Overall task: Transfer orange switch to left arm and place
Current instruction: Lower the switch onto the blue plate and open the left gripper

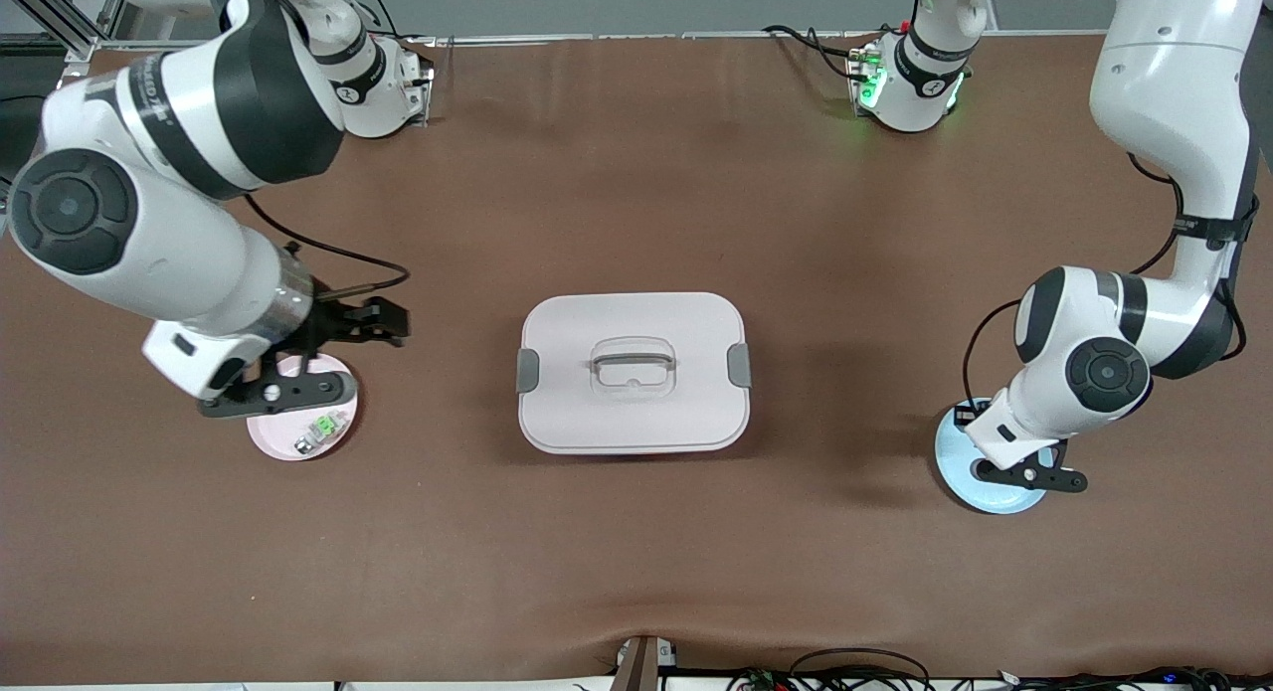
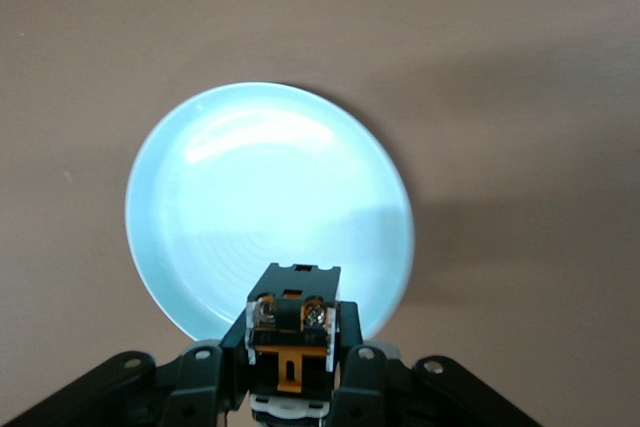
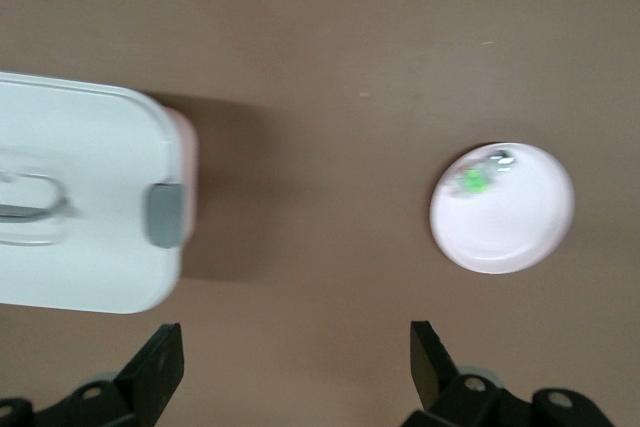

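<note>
My left gripper (image 1: 1029,475) hangs over the light blue plate (image 1: 998,498) at the left arm's end of the table. In the left wrist view it (image 2: 293,349) is shut on the orange switch (image 2: 292,322), a small black block with orange markings, held above the plate's (image 2: 270,197) rim. My right gripper (image 1: 278,393) is over the pink plate (image 1: 276,444) at the right arm's end. In the right wrist view it (image 3: 295,367) is open and empty. The white box (image 1: 636,418) with grey latches stands mid-table between the arms.
A tiny green-and-white part (image 1: 320,431) lies on the pink plate, and shows in the right wrist view (image 3: 472,180) too. That view also shows the plate (image 3: 510,227) and one end of the box (image 3: 80,247). Brown table surface surrounds the box.
</note>
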